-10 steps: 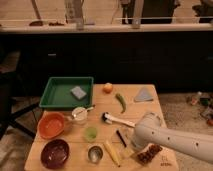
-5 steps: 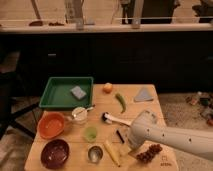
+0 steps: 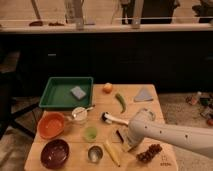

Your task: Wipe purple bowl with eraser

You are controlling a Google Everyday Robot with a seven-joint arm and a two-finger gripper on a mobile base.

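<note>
The arm reached in from 3 o'clock across the wooden bench, its white casing angled down so that the end effector sat low over the bench top, at about 5 o'clock from the middle. Whether it was spread or pressed together could not be told, as the casing hid it. The eraser, seen only as a small dark block, lay just beside it at its 10 o'clock; contact between them could not be made out.

The purple bowl stood upright in the bench's 7 o'clock corner, well apart from the end effector. The orange bowl was near it at its 12 o'clock. Between the purple bowl and the end effector stood a metal cup and a yellow stick-shaped item. A black-and-white brush lay at 12 o'clock from the eraser. A green tray at 10 o'clock held a grey-blue sponge.
</note>
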